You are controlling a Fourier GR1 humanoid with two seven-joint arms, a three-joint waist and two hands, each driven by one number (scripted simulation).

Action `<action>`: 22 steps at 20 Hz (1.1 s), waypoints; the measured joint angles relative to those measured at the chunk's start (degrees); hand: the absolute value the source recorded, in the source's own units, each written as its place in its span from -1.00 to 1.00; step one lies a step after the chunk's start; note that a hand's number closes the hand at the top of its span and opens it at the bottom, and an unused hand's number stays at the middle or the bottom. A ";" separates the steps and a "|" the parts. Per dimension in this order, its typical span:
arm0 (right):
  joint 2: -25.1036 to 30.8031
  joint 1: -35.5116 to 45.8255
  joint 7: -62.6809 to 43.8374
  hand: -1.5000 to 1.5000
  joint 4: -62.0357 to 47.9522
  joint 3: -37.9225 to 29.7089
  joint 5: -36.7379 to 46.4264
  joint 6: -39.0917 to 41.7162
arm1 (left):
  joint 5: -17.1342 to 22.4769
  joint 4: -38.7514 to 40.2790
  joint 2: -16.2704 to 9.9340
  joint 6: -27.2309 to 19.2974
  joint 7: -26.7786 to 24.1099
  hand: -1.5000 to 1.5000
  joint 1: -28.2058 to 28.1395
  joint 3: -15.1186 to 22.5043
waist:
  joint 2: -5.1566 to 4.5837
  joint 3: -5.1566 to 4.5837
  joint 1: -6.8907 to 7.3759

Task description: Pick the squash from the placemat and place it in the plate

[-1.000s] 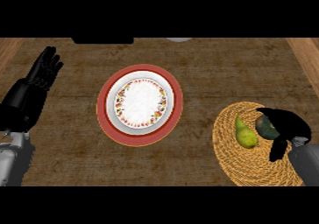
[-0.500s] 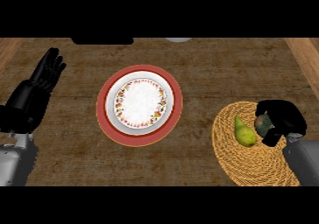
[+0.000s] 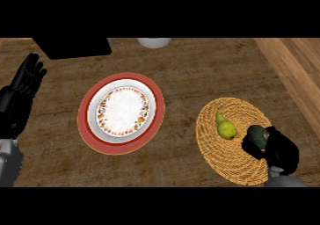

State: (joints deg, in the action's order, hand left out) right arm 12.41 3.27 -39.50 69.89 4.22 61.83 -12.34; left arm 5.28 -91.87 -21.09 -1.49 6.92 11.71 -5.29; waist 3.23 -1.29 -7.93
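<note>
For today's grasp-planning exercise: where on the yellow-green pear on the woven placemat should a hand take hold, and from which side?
Probably grip the pear round its wide lower bulb, not the narrow neck pointing away from the robot. Come from above and its right, where the right hand already is on the placemat. A dark green item lies between them.

counter (image 3: 188,70) (dark wood) | plate (image 3: 124,113) | woven placemat (image 3: 237,165)

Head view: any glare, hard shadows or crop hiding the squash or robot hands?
Head view: lighting is flat, with no glare on the plate; the placemat casts only a faint shadow. The yellow-green pear reads clearly; the dark green squash blends into the black right robot hand curled against it. The left robot hand rests open at the left edge, its forearm cropped.
</note>
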 measured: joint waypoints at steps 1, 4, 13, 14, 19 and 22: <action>-1.69 -1.24 -2.38 1.00 1.56 0.49 1.09 -1.35 | 0.06 -0.08 -0.15 0.00 0.13 0.00 -0.21 -0.19 | 0.08 -0.01 -0.08; -6.72 -3.86 -8.42 1.00 7.05 3.90 5.54 -5.10 | 0.16 -0.17 -0.39 0.24 0.09 0.00 -0.67 -0.38 | -0.01 0.09 0.34; -11.52 -3.84 -20.24 1.00 25.48 22.41 19.64 -8.97 | 0.56 -0.92 0.13 1.47 0.31 0.00 0.04 1.08 | -0.82 0.73 3.93; -11.61 -3.69 -21.35 1.00 27.30 24.56 21.13 -8.53 | 0.62 -0.98 0.22 1.56 0.16 0.00 0.12 1.16 | -0.96 0.76 4.32; -11.73 -1.12 -26.98 1.00 33.00 34.47 27.71 -5.68 | 0.80 -0.93 0.69 2.19 -0.06 0.00 1.25 1.96 | -1.86 0.92 6.21; -11.67 1.31 -29.92 1.00 34.62 37.92 30.27 -3.56 | 0.97 -0.93 0.92 2.73 -0.41 0.00 1.82 2.36 | -2.31 0.99 7.17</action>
State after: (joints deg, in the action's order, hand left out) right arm 0.74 4.58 -69.43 104.51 42.13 92.10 -15.90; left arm 6.25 -92.80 -20.17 1.24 6.52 13.53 -2.93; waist 0.93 -0.30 -0.76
